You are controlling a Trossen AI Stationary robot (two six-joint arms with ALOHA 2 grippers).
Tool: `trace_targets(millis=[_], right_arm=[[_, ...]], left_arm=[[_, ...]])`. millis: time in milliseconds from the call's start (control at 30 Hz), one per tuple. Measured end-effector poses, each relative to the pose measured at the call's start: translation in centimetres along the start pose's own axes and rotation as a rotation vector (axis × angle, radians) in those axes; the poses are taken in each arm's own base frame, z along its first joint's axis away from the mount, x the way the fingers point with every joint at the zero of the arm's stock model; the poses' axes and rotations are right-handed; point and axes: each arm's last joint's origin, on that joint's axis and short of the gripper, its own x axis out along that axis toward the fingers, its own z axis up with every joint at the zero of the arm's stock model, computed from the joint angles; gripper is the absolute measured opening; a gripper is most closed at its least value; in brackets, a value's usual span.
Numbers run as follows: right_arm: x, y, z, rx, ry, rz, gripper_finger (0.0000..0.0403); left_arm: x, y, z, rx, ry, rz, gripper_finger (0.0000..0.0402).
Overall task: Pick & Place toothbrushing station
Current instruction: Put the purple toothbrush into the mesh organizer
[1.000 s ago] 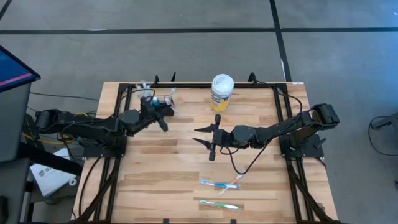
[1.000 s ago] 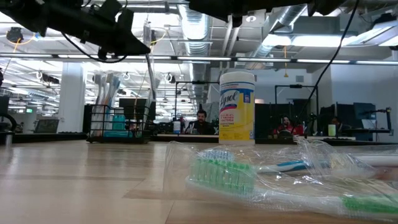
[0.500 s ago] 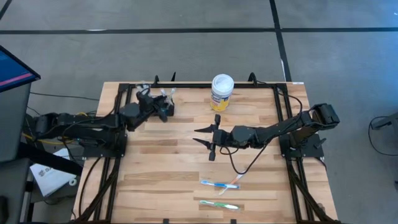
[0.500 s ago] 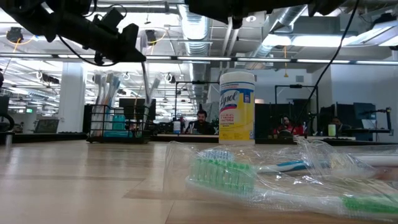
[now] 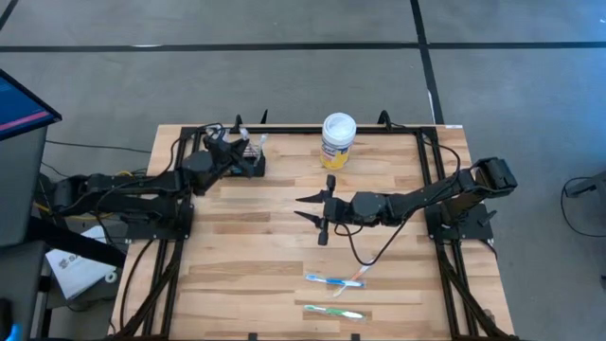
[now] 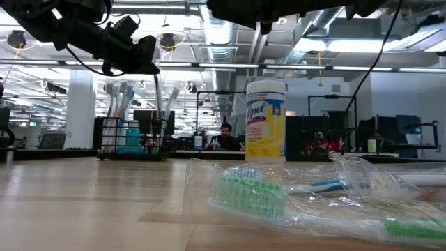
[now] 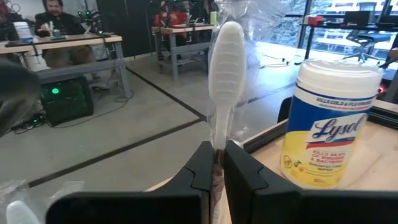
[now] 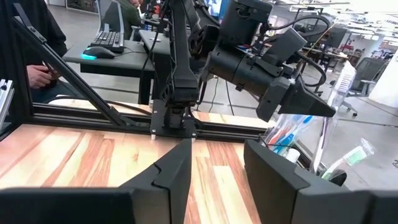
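The toothbrushing station, a black wire basket, stands at the table's far left with several brushes upright in it; it also shows in the low view. My left gripper is over the basket, shut on a plastic-wrapped white toothbrush. In the low view this toothbrush reaches down from the gripper into the basket. My right gripper hovers open and empty over the table's middle; its fingers show apart in its wrist view. My left gripper pinches the wrapped toothbrush between its two fingertips, and the brush's white rounded end stands out beyond them. The brush hangs nearly upright below the gripper, its lower end down among the basket's bars. I cannot tell whether that end rests on anything.
A white-lidded, yellow-labelled wipes tub stands at the far middle, right of the basket. Three wrapped toothbrushes lie near the front edge, close to the low camera. People sit at desks beyond the table.
My left gripper has carried the wrapped toothbrush toward the table's far left, from beside the basket to over it, and has stayed shut on it. The brush now reaches down into the basket. My right arm has kept still.
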Motion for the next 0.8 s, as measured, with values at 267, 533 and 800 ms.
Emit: trace_targets(millis=[267,533,800], right_arm=[[0.0,0.0,0.0,-0.001,0.003,0.0,0.0139],[0.0,0.0,0.0,-0.001,0.003,0.0,0.0135],[0.0,0.0,0.0,-0.001,0.003,0.001,0.0136]], left_arm=[[0.2,0.3,0.0,0.0,0.002,0.019,0.0008],[0.5,0.1,-0.4,-0.009,0.023,0.013,0.0008],[1.6,-0.3,-2.0,0.015,0.094,0.033,0.0008]])
